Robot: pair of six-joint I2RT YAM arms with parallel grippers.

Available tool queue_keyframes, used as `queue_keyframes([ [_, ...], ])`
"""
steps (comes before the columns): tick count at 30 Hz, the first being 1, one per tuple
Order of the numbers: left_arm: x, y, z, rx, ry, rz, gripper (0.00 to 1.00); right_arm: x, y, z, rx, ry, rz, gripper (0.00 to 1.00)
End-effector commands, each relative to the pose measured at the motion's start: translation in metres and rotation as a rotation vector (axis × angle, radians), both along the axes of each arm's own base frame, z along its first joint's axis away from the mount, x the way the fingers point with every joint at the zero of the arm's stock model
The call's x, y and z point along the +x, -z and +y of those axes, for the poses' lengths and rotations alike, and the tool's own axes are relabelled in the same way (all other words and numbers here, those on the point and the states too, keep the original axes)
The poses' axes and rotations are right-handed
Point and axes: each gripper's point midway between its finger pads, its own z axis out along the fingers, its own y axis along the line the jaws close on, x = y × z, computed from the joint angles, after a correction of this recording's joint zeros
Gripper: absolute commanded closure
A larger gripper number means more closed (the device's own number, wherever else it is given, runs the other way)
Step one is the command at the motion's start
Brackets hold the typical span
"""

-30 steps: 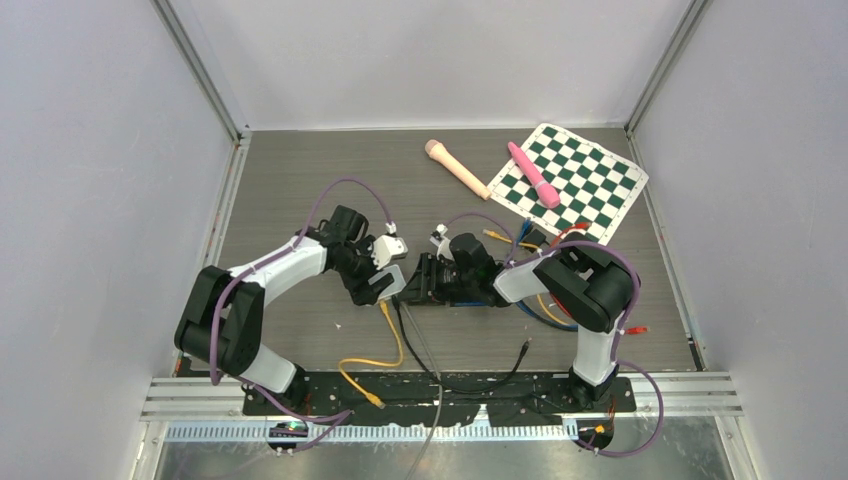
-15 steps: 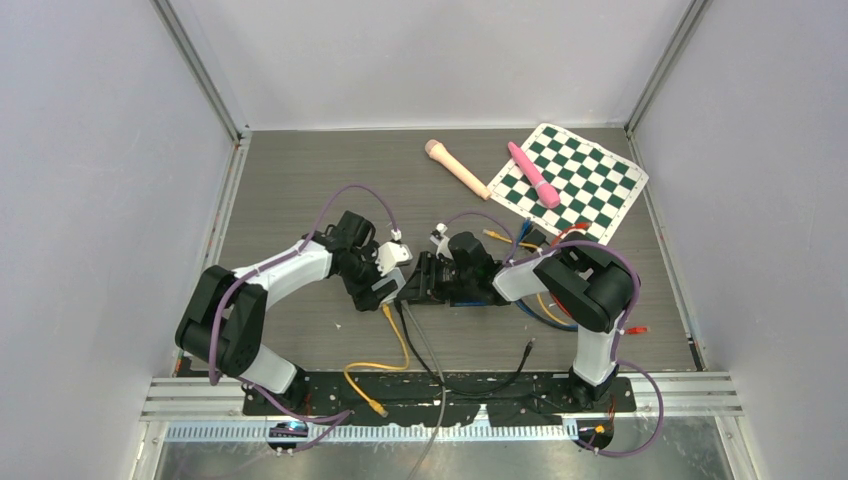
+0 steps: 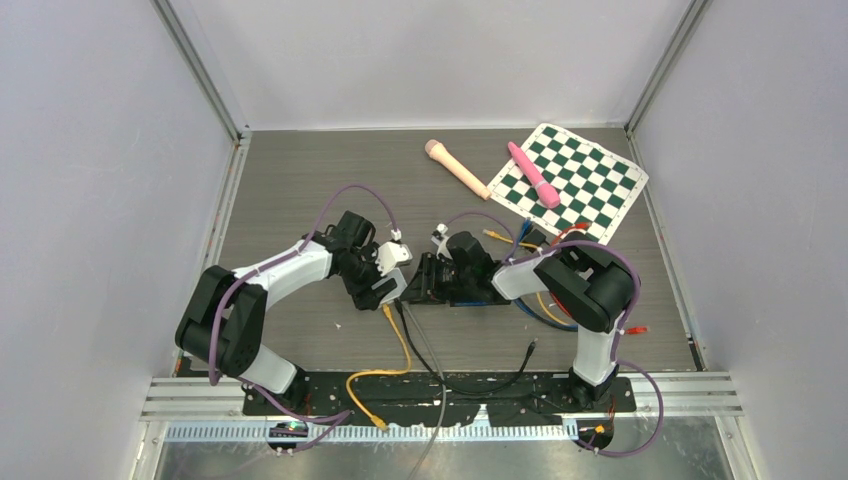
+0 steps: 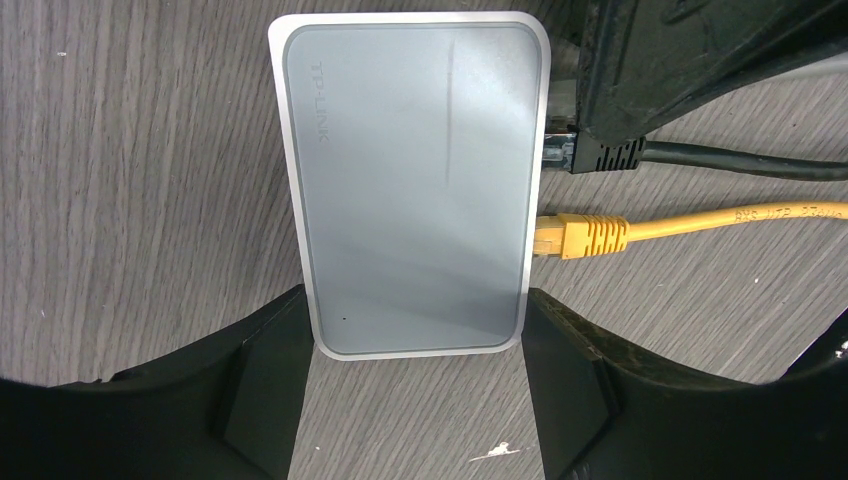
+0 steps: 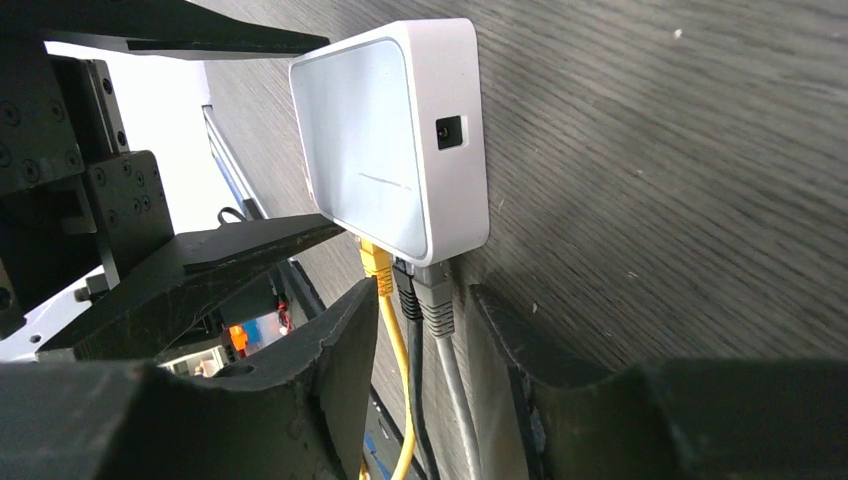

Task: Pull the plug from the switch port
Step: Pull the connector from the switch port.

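Three plugs sit in one long edge of the switch (image 4: 415,190), which lies flat mid-table (image 3: 290,180) between the arms. Bare boards stretch behind and to the left, while a checkered sheet (image 3: 590,185) and loose cables (image 3: 545,310) crowd the right. From above, the grippers hide part of it. The left wrist view shows "TP-LINK" on the lid, the yellow plug (image 4: 580,235), the black plug (image 4: 605,155), and the left gripper (image 4: 415,330), fingers close alongside the switch's end — pinching or not, I can't tell. Only the right wrist view shows the grey plug (image 5: 435,300) and a small socket (image 5: 450,132) on the end face. There the right gripper (image 5: 425,290) stands apart, straddling the black and grey plugs — a gap beside the grey one.
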Motion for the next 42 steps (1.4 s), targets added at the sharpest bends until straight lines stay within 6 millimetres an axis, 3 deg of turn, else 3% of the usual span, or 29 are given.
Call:
queue_keyframes([
  [1, -0.004, 0.000, -0.008, -0.035, 0.020, 0.019, 0.71, 0.009, 0.002, 0.002, -0.043, -0.007, -0.046, 0.56],
  [14, -0.006, 0.005, -0.011, -0.047, 0.028, 0.040, 0.77, 0.011, 0.014, 0.007, -0.076, -0.036, -0.034, 0.65],
  [22, -0.008, 0.007, -0.012, -0.037, 0.044, 0.078, 0.81, 0.005, 0.011, 0.004, -0.071, -0.069, -0.056, 0.62],
  [34, -0.009, 0.008, -0.013, -0.047, 0.052, 0.073, 0.82, 0.011, 0.007, 0.007, -0.074, -0.057, -0.068, 0.78],
  [39, -0.008, 0.007, -0.013, -0.048, 0.050, 0.073, 0.84, 0.009, 0.008, 0.004, -0.083, -0.065, -0.079, 0.79],
  [42, -0.008, 0.007, -0.013, -0.048, 0.049, 0.074, 0.84, 0.009, 0.007, 0.004, -0.083, -0.072, -0.088, 0.85],
])
